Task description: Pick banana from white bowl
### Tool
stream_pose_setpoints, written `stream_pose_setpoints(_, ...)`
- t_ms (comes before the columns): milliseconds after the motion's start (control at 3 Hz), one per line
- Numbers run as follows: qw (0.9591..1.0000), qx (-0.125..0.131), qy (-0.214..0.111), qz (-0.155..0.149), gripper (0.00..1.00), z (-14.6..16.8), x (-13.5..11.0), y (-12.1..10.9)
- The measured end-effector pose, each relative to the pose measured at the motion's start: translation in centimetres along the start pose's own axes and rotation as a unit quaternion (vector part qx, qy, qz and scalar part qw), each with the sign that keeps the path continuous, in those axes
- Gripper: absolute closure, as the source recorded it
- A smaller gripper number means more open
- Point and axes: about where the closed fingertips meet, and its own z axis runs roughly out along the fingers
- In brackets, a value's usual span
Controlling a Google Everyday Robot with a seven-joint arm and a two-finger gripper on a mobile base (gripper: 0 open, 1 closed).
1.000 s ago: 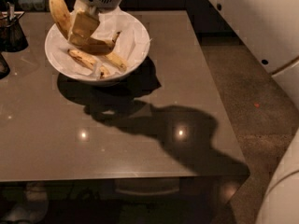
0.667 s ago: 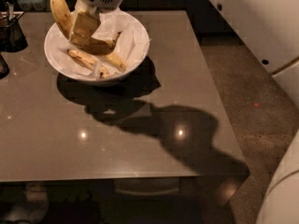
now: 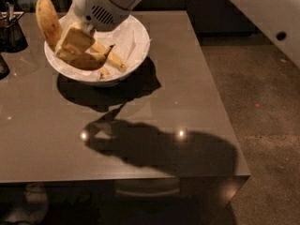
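Lift step. Gripper [image 3: 73, 43] sits over the white bowl [image 3: 126, 69], jaws clamped on the banana [image 3: 48, 22], raised partly above the rim. Next, I judge: straight, slow rise clear of the bowl.

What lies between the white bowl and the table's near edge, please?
Only shadowed tabletop, in the camera view; the gripper holds the banana over the bowl.

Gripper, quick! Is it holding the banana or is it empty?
Gripper: closed on the banana, above the left side of the white bowl.
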Motion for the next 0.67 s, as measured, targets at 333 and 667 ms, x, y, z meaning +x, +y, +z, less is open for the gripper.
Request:
stream_pose_setpoints(333, 0.9997, 0.009, -0.02, 0.01, 1.0, -0.9, -0.74, 3.04)
stream_pose_setpoints(667, 0.9997, 0.009, -0.02, 0.01, 1.0, -0.9, -0.74, 3.04)
